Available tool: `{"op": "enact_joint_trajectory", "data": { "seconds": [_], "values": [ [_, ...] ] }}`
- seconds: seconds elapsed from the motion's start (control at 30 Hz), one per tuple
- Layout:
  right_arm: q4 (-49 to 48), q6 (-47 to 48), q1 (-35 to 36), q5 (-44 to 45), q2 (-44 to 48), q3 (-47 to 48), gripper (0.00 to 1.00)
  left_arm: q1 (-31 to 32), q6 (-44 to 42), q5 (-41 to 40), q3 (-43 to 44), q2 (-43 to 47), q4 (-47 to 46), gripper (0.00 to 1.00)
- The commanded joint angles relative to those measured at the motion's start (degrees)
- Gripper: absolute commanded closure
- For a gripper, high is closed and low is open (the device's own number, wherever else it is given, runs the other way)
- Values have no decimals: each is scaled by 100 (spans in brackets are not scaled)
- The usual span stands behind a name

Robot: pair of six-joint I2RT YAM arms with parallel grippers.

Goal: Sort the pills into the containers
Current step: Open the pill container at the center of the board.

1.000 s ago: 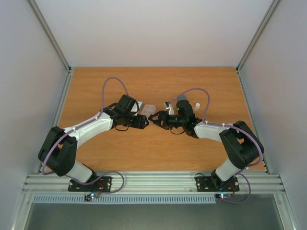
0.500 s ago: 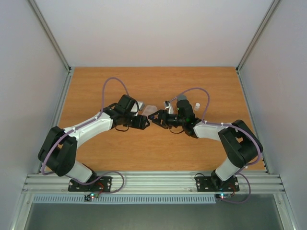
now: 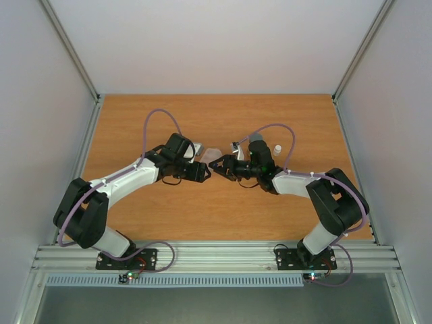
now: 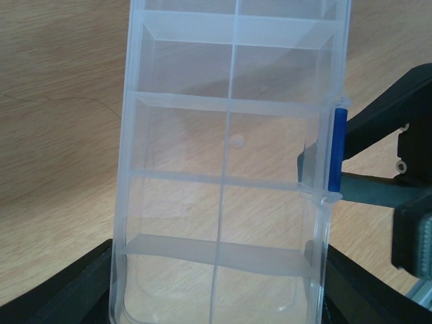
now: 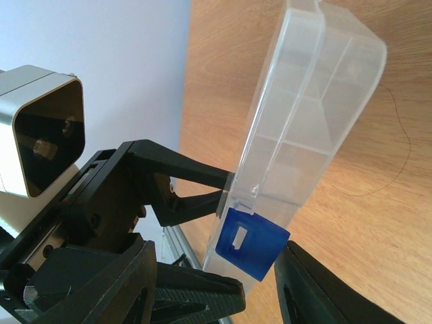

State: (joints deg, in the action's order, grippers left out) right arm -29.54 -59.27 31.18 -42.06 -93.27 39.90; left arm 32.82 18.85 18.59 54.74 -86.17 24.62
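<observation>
1. The step in hand looks like undoing the catch of the pill box (image 4: 229,169), since no pills can go into its cells (image 4: 179,135) while the lid is shut.
2. The left hand (image 3: 202,171) is clamped across the width of the box. One of its fingers (image 5: 196,182) presses on the long edge just below the blue latch (image 5: 248,244). The box is tilted up on that edge, above the tabletop (image 3: 223,216).
3. The right hand (image 3: 221,166) grips nothing. Its fingers stand apart with the latch between them, close to it but not visibly touching.
4. To do this well, the right hand should take only the blue tab and not the clear wall behind it, then pull the tab away from the box.
5. The left hand needs a firm hold so that the box does not twist or slip as the latch gives.
6. From above, the two hands meet near the middle of the tabletop, with the box between them on the left hand's side.
7. I can make out no pills in any view, and the cells that show look empty.
</observation>
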Motion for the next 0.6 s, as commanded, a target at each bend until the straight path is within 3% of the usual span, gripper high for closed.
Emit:
{"op": "enact_joint_trajectory", "data": {
  "seconds": [0.0, 0.57],
  "values": [
    [-145, 50, -24, -17, 4, 77, 51, -21, -100, -17, -20, 142, -58, 55],
    [60, 150, -29, 20, 54, 173, 56, -21, -145, -180, -42, 99, -28, 55]
  ]
}}
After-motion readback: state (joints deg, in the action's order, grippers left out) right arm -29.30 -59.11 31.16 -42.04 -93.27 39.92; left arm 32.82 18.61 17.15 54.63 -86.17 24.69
